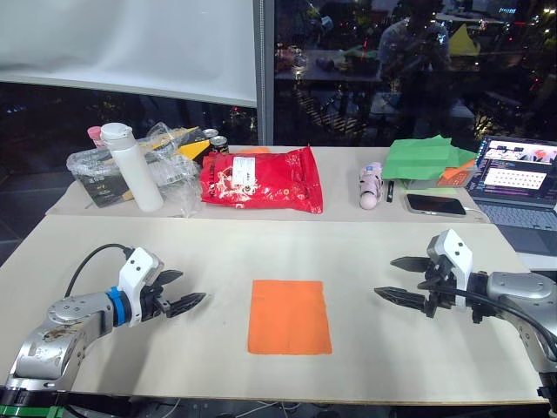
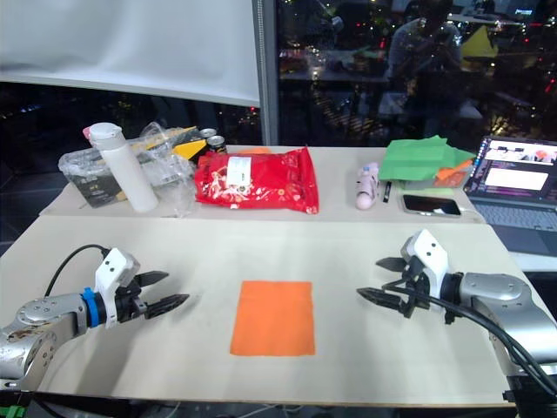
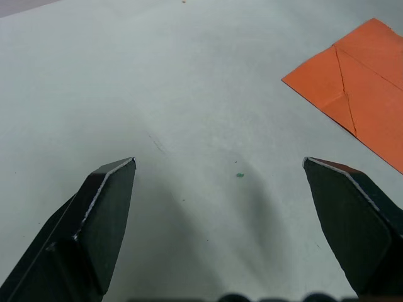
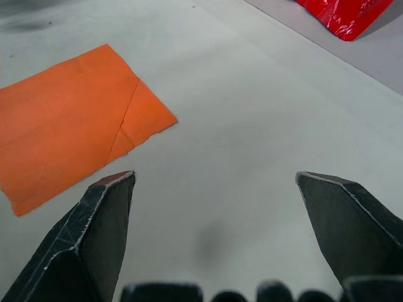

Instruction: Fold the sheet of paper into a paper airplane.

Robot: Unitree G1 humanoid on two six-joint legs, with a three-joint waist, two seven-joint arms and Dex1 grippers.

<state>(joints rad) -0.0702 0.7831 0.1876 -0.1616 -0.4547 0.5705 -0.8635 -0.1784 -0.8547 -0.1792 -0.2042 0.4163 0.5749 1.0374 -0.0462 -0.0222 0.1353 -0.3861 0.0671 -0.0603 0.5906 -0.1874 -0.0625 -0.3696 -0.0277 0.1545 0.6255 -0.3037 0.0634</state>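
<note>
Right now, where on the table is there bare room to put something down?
Bare patches lie between the left gripper and the sheet of paper, between the paper and the right gripper, and between the paper and the red snack bag. The far edge is crowded: bag, white bottle, green paper sheets, phone.

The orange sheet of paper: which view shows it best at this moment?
The left eye view: the whole sheet of paper lies flat between both open grippers. The right eye view shows the same. Each wrist view catches one part with crease lines, clearest in the left wrist view.
</note>
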